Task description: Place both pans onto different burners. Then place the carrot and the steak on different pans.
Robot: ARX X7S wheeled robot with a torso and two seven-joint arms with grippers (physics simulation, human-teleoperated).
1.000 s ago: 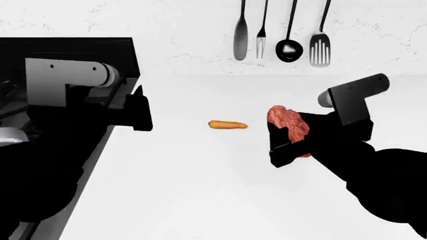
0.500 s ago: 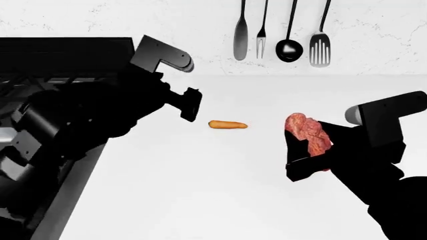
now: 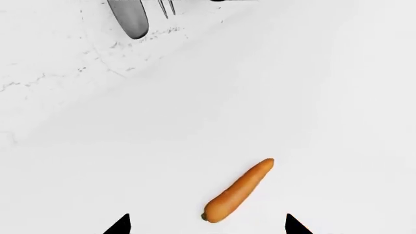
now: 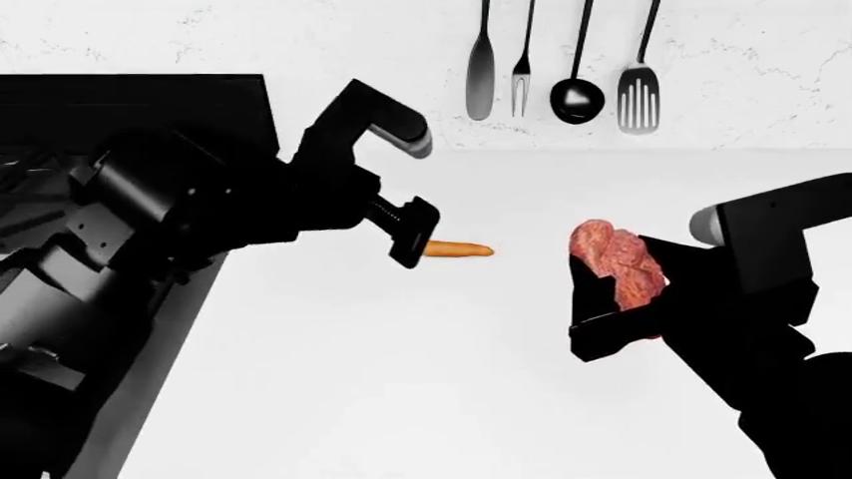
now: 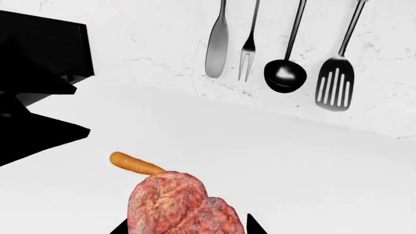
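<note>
While right hand (image 4: 602, 289) grips steak (image 4: 618, 262) | left hand (image 4: 415, 242) wide over carrot (image 4: 460, 249)

This is a kitchen: a white counter (image 4: 399, 379) runs under a marbled white wall (image 4: 745, 60) hung with a knife, fork, ladle and slotted spatula (image 4: 638, 85), with a black stove (image 4: 120, 110) at far left.
</note>
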